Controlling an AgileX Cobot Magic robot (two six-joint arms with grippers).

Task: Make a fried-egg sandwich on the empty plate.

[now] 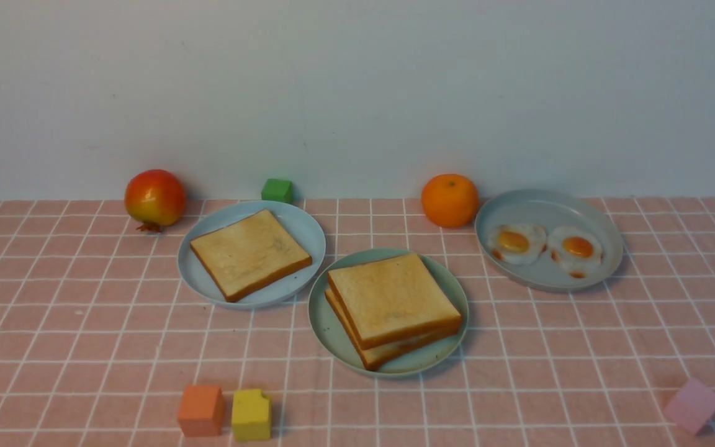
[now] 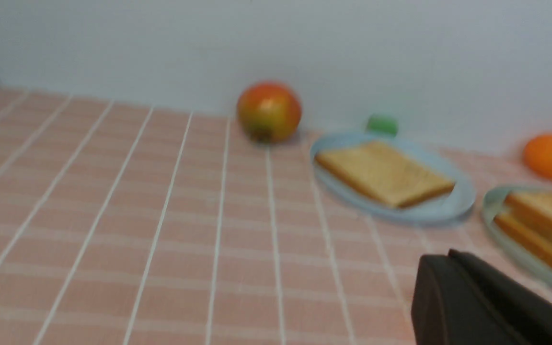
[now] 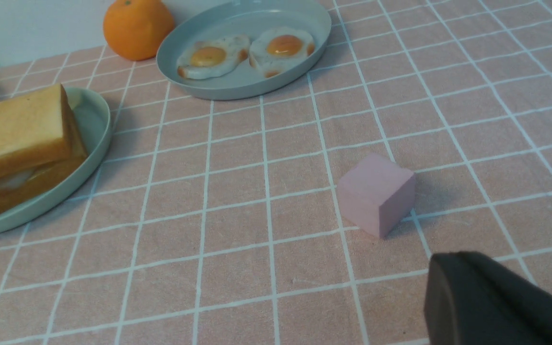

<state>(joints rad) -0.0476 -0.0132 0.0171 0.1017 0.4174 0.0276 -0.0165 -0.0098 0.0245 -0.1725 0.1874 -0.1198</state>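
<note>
golden square toast stack (image 1: pixel 393 299), round mint plate (image 1: pixel 332 332)

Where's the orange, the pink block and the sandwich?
Round orange fruit (image 1: pixel 450 200), front view: middle of its peel.
Pink foam cube (image 3: pixel 375 193), right wrist view: its front face.
Two-slice toast sandwich on mint-green plate (image 1: pixel 391 298), front view: middle of top slice.

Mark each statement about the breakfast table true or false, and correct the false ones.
1. Two toast slices are stacked on the green plate. True.
2. The right plate holds three eggs. False: it holds two eggs.
3. The left plate holds one toast slice. True.
4. The orange sits on a plate. False: it sits on the cloth, beside the right plate.
5. A pink block lies on the sandwich. False: it lies on the cloth.
</note>
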